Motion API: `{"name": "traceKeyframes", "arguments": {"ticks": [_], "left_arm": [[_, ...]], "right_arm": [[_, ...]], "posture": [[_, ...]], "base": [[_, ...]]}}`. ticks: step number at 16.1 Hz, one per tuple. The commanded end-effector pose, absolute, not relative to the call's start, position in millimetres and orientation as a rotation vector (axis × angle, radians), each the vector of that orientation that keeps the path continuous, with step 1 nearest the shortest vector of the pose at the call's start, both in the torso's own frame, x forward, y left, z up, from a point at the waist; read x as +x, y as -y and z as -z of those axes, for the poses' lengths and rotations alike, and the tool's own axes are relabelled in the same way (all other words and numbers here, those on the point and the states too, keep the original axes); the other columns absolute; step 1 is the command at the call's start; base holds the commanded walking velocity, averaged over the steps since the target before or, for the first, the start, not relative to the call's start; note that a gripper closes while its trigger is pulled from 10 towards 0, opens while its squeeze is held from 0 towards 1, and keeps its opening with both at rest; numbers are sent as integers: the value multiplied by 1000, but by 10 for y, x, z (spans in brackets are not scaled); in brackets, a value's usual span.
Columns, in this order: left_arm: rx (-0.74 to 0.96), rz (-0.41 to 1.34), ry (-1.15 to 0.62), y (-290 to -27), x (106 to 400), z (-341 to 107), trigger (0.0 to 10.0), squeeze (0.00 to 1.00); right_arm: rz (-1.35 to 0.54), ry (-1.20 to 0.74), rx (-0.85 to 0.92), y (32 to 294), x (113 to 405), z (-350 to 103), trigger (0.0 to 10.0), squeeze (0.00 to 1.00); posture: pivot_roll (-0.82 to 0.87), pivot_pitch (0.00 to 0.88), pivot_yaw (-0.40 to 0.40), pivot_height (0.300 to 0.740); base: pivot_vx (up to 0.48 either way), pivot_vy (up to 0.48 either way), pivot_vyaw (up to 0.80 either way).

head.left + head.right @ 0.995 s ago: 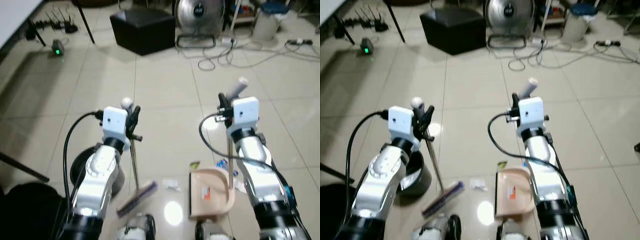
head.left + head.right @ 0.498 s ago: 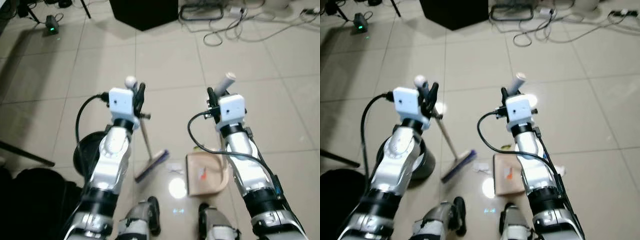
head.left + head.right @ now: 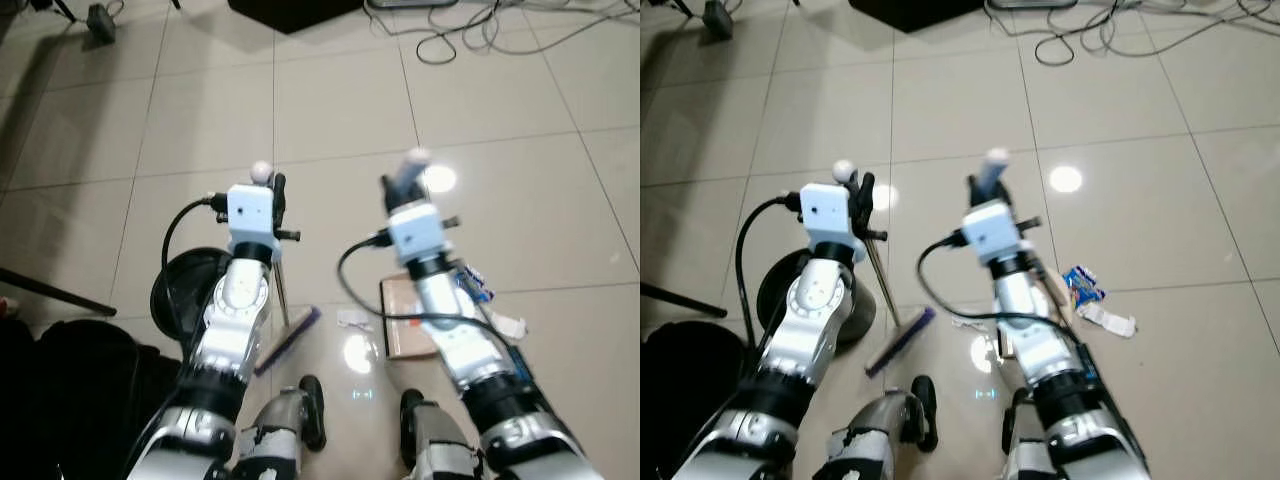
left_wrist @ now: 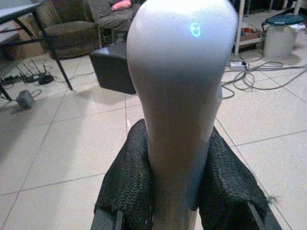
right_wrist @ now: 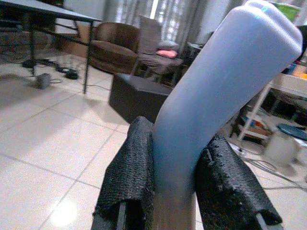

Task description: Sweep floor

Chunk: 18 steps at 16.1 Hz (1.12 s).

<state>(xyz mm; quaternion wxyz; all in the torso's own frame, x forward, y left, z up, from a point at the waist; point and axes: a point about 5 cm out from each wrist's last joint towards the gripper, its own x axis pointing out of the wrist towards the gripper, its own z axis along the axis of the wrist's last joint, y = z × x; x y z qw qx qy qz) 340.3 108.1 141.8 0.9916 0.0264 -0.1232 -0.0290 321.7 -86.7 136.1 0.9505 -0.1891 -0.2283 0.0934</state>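
My left gripper (image 3: 276, 192) is shut on the broom's handle (image 4: 182, 86), just under its white knob (image 3: 260, 171). The thin stick slants down to the purple broom head (image 3: 288, 340), which rests on the tiles by my left foot. My right gripper (image 3: 404, 197) is shut on the dustpan's grey handle (image 5: 216, 81). The beige dustpan (image 3: 403, 322) lies flat on the floor, partly under that forearm. Litter lies around it: a white scrap (image 3: 352, 320) between broom head and pan, a blue wrapper (image 3: 1081, 283) and a crumpled white paper (image 3: 1110, 318) to its right.
A black round bin (image 3: 178, 298) stands on the floor under my left arm. A black bag (image 3: 60, 385) and a dark table leg (image 3: 55, 292) are at the lower left. Cables (image 3: 480, 30) and a black box (image 3: 290, 8) lie far ahead. My feet (image 3: 312, 410) flank a glare spot.
The head camera has tipped further down. My right arm has swung left with the dustpan handle, nearer the left arm. The blue wrapper and white paper now show right of the pan.
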Motion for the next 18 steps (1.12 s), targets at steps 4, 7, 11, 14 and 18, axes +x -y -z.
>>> {"name": "traceKeyframes", "arguments": {"ticks": [4,7,11,14,18], "left_arm": [[41,-25,232,-1048,3471,-1372,10000,0],[15,-30,192,-908,3503,-1302,10000,0],[-35,-75,139,-832,3532,-1240,10000,0],[-81,-88,141,-815,3563,-1282,10000,0],[-190,-71,171,-791,3660,-1445,10000,0]], "right_arm": [[-259,425,-342,644,3107,-1213,10000,0],[-192,376,-319,633,3160,-1218,10000,0],[-115,332,-272,674,3250,-1259,10000,0],[-103,312,-258,678,3242,-1244,10000,0],[-150,271,-252,642,3096,-1097,10000,0]], "posture": [[85,347,150,740],[54,341,140,740],[44,345,138,740],[38,340,140,740],[25,338,143,740]], "base": [[0,0,0],[0,0,0],[0,0,0],[0,0,0],[0,0,0]]}}
